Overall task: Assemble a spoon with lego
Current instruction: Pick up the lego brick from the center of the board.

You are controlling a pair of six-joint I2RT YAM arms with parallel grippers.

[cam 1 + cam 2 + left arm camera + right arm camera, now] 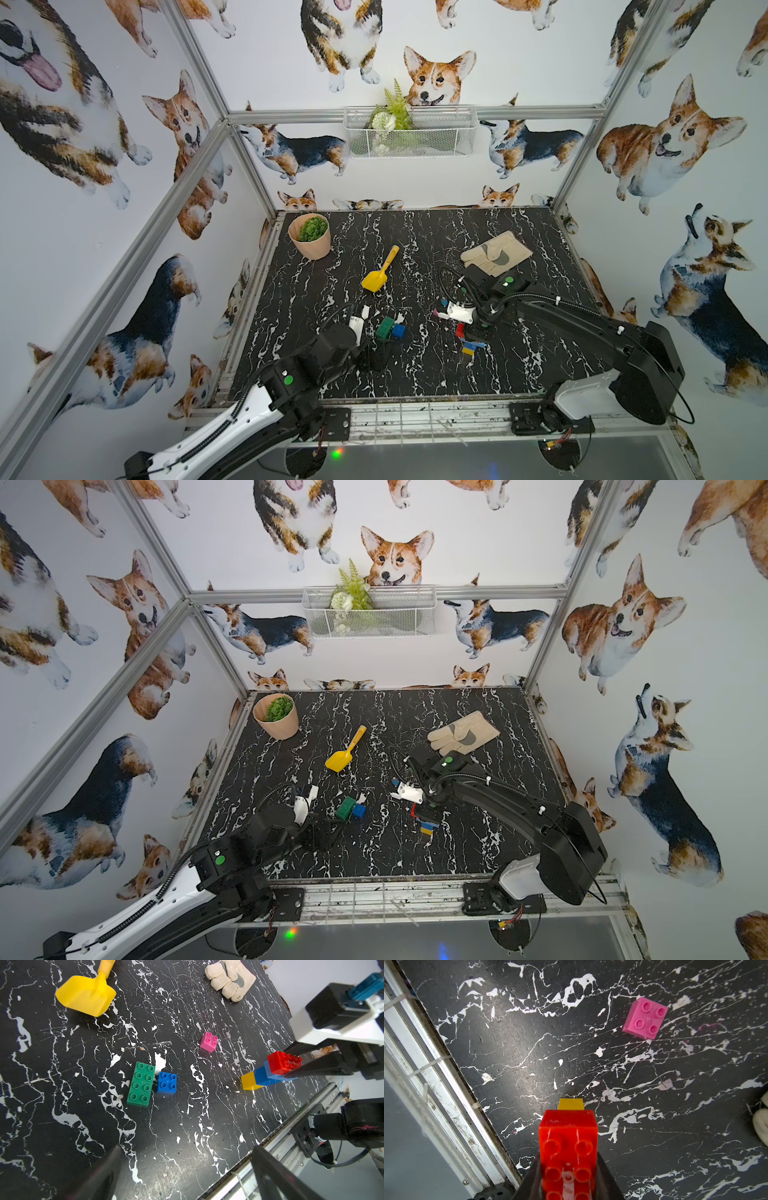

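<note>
The part-built spoon [260, 1077] has a yellow and blue stem, a light blue layer and a red brick [283, 1062] on top. It lies near the table's front right in both top views [471, 348] [428, 827]. My right gripper [568, 1159] is shut on the red brick [568, 1136], and the yellow stem end [571, 1104] pokes out beyond it. Loose lego lie on the table: a green brick [141, 1084] beside a dark blue brick [166, 1083], and a pink brick [645, 1018] apart from them. My left gripper [187, 1167] stands open and empty, just nearer the front edge than the green brick [385, 327].
A yellow toy shovel [380, 274] lies mid-table. A beige glove [496, 251] lies at the back right, and a pot with a green plant [311, 236] stands at the back left. The table's front edge with its metal rail [415, 415] runs close to both grippers.
</note>
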